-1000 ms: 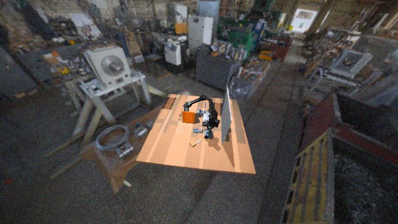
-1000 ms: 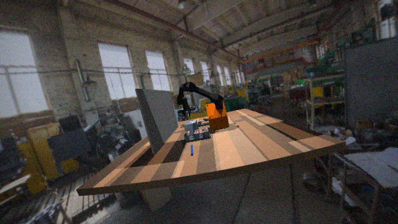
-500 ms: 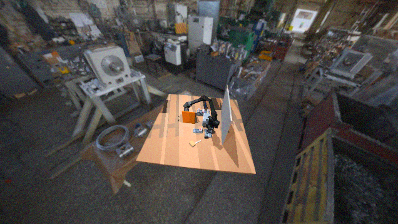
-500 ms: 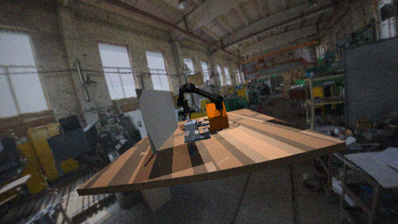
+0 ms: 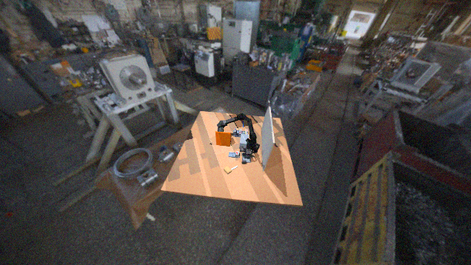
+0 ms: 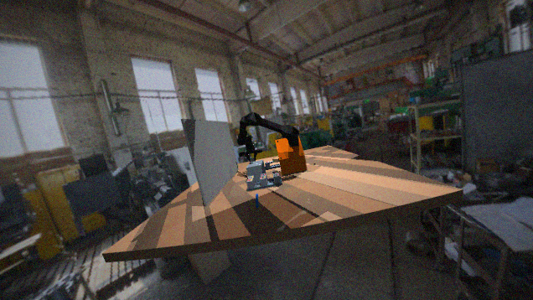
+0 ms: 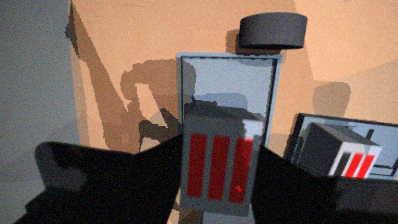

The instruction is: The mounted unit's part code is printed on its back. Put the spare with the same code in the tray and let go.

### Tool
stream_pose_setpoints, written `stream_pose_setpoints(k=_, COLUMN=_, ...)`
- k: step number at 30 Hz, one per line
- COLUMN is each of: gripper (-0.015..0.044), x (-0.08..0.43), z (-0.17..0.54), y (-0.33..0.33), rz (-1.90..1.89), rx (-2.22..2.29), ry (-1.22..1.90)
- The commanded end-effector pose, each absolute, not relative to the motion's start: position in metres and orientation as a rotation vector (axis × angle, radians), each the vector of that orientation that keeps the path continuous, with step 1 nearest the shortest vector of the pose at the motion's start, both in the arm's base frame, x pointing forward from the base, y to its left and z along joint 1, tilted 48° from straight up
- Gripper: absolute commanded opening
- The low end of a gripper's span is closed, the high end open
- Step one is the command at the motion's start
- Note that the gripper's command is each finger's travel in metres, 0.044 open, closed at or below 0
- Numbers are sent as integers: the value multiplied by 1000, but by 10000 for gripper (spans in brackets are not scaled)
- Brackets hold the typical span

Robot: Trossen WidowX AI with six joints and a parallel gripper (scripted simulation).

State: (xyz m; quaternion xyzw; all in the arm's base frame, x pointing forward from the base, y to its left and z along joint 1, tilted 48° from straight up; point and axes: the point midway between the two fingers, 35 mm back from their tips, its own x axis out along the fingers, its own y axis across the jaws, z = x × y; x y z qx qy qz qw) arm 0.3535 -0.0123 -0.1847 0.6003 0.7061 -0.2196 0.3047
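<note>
My gripper [image 7: 217,140] [image 5: 247,152] is shut on a grey spare block [image 7: 227,206] with three dark red bars on its face. The tray [image 7: 225,75], a shallow blue-grey one with a thin rim, lies below and beyond the block in the wrist view; the block covers its near part. I cannot tell how high the block is above it. Right of the tray, a second dark unit [image 7: 320,145] with one black and two red bars sits in a shallow holder [image 7: 389,142] [image 5: 231,155]. Which unit is the mounted one is too small to tell.
A black round piece [image 7: 273,32] stands at the tray's far edge. A tall pale panel [image 5: 267,137] [image 6: 215,159] stands beside the arm. An orange panel [image 5: 223,138] [image 6: 293,161] stands near the arm's base. A grey box [image 5: 244,142], a yellow block [image 5: 227,170] and a blue post [image 6: 256,200] also stand there.
</note>
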Motion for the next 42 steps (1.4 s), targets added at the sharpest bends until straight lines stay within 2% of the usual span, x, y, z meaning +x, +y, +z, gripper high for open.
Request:
stream_pose_setpoints(k=1, gripper=0, x=351, z=-189, y=-7, rz=-586, rx=1599, ry=1875)
stream_pose_setpoints(k=36, gripper=0, x=340, z=-214, y=24, rz=-579, rx=1602, ry=1883)
stream_pose_setpoints(k=42, gripper=157, x=342, z=-212, y=22, rz=-574, rx=1593, ry=1879)
